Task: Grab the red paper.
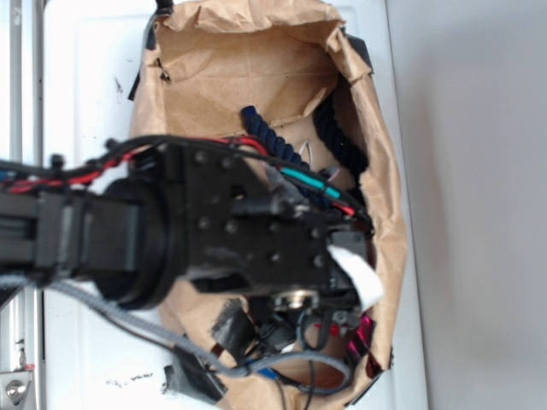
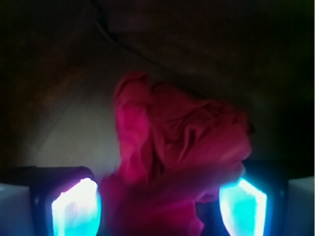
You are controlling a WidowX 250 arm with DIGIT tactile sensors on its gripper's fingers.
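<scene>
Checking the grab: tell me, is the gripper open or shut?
Open: in the wrist view the gripper has its glowing fingers apart, the red paper between them.

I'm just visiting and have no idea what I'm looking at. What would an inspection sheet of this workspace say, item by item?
Surface: white table, mostly covered by an open brown paper bag.
Job's things: red paper, crumpled, lying between the two fingers in the wrist view.
Clutter: dark blue rope inside the bag.
Grippers: gripper down inside the bag, fingers apart either side of the paper, glowing pads; contact cannot be told.
Cables: red and black wires along the arm; grey cable below.
Surroundings: grey wall.
</scene>
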